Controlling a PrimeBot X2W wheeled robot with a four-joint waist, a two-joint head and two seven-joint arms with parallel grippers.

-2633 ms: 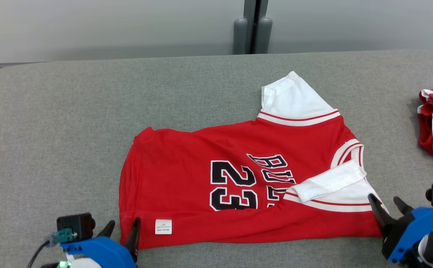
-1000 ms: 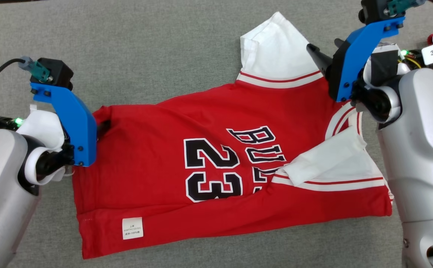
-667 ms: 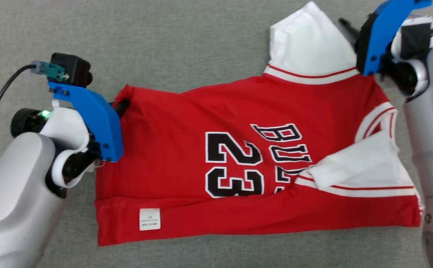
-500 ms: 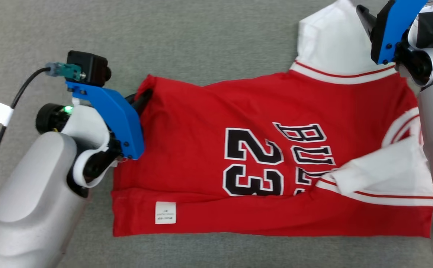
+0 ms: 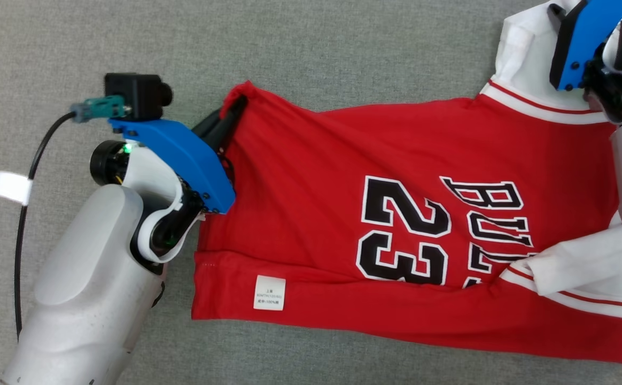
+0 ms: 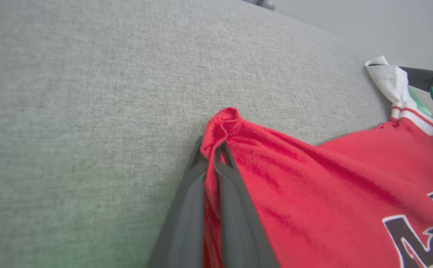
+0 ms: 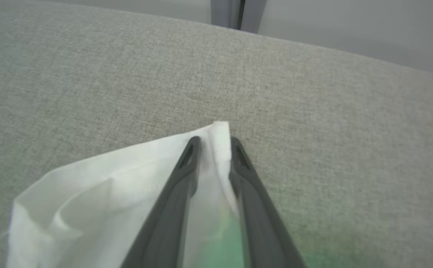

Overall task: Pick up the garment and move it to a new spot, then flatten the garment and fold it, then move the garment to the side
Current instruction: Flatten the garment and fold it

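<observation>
Grey surface (image 5: 343, 48): one garment (image 5: 311, 176), two end effectors (image 5: 234, 108) (image 7: 214, 141).

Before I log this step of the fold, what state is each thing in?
red jersey, spread print side up, wrinkled.
far white sleeve, laid out on the grey cloth, its edge between the right hand's fingers.
near white sleeve, flopped over the jersey's front.
left hand, shut on the jersey's red corner.
right hand, jaws parted astride the far sleeve's edge.
</observation>
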